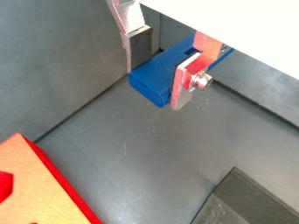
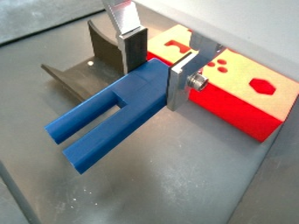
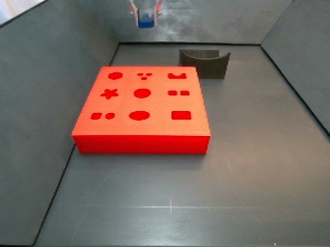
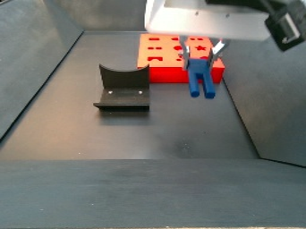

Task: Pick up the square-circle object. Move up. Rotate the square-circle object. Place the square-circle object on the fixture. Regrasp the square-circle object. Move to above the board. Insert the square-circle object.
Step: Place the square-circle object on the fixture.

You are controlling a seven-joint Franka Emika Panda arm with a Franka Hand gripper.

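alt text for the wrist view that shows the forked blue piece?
The gripper holds the blue square-circle object in the air between its silver fingers, forked end pointing away from them. Behind stand the dark fixture and a corner of the red board.

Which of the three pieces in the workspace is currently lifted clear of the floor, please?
The blue square-circle object, clamped in the hand; the red board and dark fixture both sit on the floor.

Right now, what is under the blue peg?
The hand holds the peg in the air; under it only bare grey floor shows. The floor right beneath is clear.
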